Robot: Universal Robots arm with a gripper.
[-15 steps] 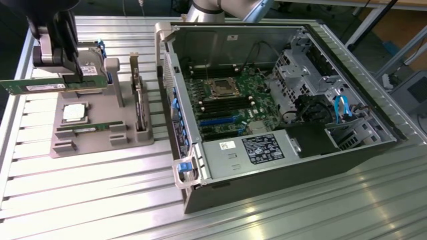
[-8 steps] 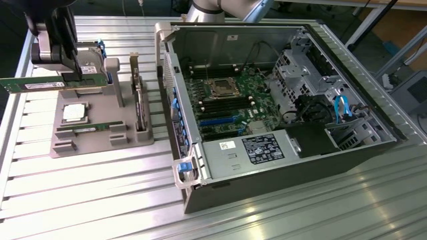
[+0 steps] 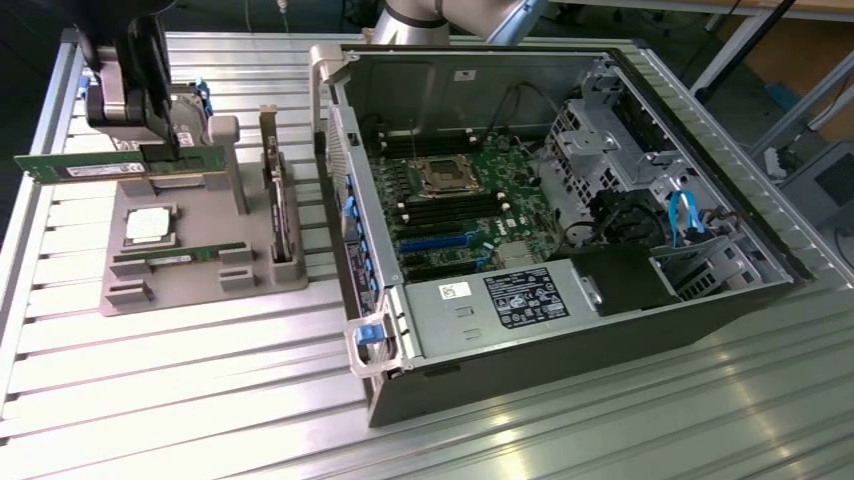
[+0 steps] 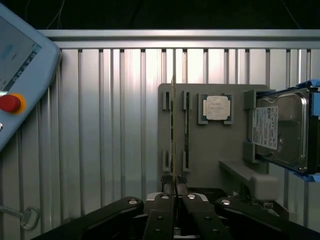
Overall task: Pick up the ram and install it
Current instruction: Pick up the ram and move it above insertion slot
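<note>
Exterior view: my tool (image 3: 158, 152) is clamped on the long thin green ram stick (image 3: 80, 167) over the grey holder tray (image 3: 200, 285). Pickup looks done; installing it in the open black computer case (image 3: 561, 330) is still left.

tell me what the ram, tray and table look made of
Ram: green circuit board, matte, with a white label. Tray: plain grey, dull, with moulded slots; probably plastic. Table: ribbed silver metal, likely aluminium, going by its brushed sheen and glare.
</note>
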